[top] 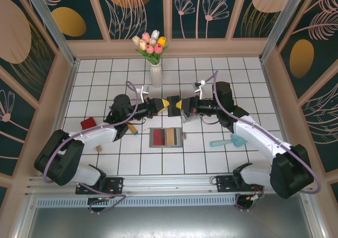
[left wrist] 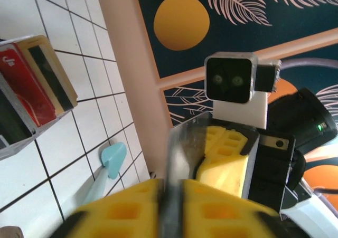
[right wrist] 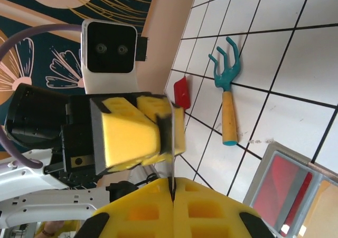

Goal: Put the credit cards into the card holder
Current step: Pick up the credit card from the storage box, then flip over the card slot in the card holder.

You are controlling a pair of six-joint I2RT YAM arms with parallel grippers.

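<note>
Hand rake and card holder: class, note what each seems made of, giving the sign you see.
Hand rake: teal head, smooth and evenly coloured, probably plastic or painted metal; handle pale tan, matte, likely wood. Card holder: flat grey rim with a soft sheen, perhaps plastic or faux leather; unclear.

Left pincer (top: 165,104) and right pincer (top: 180,105) yellow; dark card (top: 172,101) between them; grey holder (top: 151,138) nearby, its cards (top: 158,137) red, brown, tan.

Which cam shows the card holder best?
Top external: the card holder lies whole and open, with red, brown and tan strips visible. Left wrist does not show it; right wrist has a red-lined corner at bottom right.
</note>
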